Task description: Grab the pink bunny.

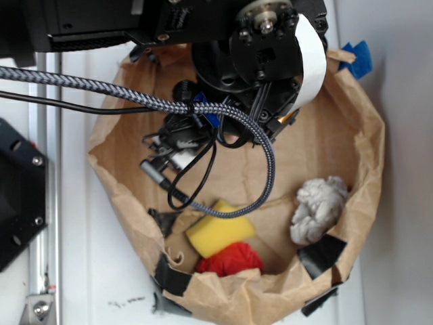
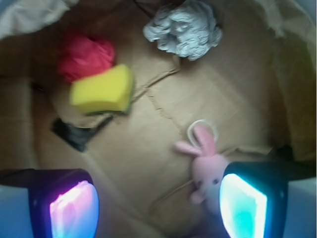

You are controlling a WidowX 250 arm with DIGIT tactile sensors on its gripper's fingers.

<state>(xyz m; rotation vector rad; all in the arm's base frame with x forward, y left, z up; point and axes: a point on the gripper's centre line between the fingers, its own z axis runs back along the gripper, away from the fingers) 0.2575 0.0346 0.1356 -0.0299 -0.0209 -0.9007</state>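
Nearest to us in the wrist view, we are seeing the tool (image 2: 158, 206) with its two pads (image 2: 74, 210) spread wide and glowing, holding nothing. The pink bunny (image 2: 207, 171) is lying on the paper floor just inside the right-hand pad as that view shows it, its body partly tucked behind the pad's edge, so it is sitting off to one side of the gap, not in the middle. Its ears are pointing away from us toward a small white loop (image 2: 203, 126).

We are judging that the tool is being held open and low so the pads can straddle the toy; a small sideways shift would probably centre it before closing.

Further out, a yellow sponge (image 2: 103, 89) is resting beside a red ball of cloth (image 2: 85, 55), well apart from the bunny. Farthest away, a crumpled grey-white wad of paper (image 2: 184, 27) is lying near the far wall.

In the exterior view, everything is sitting inside a brown paper bag (image 1: 365, 142) with rolled-down walls, which is keeping the objects gathered. The arm and its cables are hiding the bunny there.
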